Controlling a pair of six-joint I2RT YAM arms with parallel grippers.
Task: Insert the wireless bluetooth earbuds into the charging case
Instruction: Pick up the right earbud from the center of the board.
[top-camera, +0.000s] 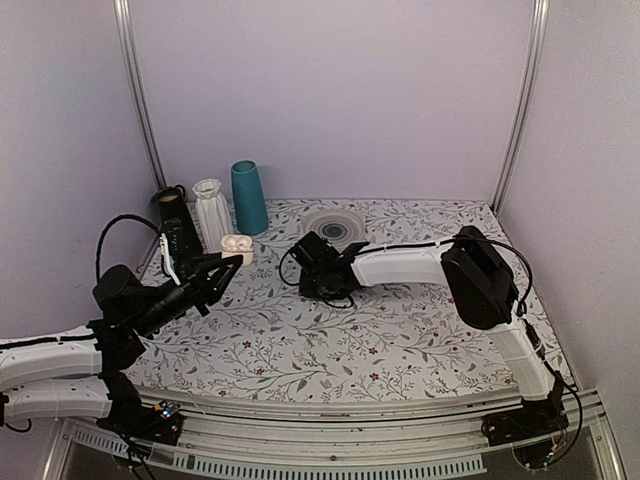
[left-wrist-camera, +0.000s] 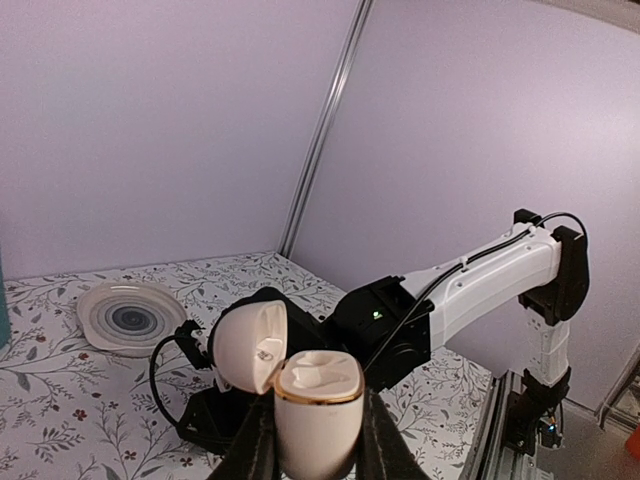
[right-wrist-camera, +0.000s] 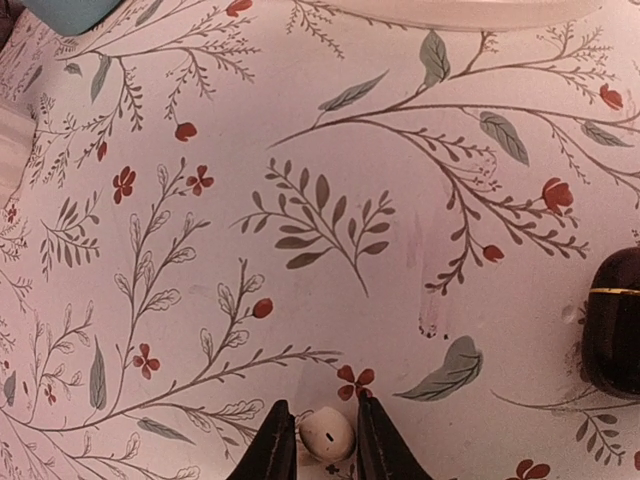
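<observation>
While the left grip looks secure, the weak link is the earbud (right-wrist-camera: 328, 437): it is small, glossy and rounded, and only the very tips of the right gripper (right-wrist-camera: 321, 418) are around it, not yet closed. The fingers are nearly together, one on each side of it. I can't tell whether it is resting on the bench (top-camera: 400, 340) or just off it. It is mid-bench toward the far edge, near the round plate (top-camera: 333, 228). A fast lift or any twist could squirt it out or roll it in the pinch, and then it reaches the socket at the wrong angle. The second risk is the charging case (left-wrist-camera: 300, 372). The left gripper (left-wrist-camera: 318, 430) is clamped tight on its lower half only, lid hinged open, and holds it in the air over the far-left corner of the bench, beside the white vase (top-camera: 211, 212) and teal vase (top-camera: 248, 197). Pressing down off-centre could tip the case or slide it between the fingers, or knock the lid shut. I can't tell whether either socket is already filled, so picking the wrong one is also possible.
</observation>
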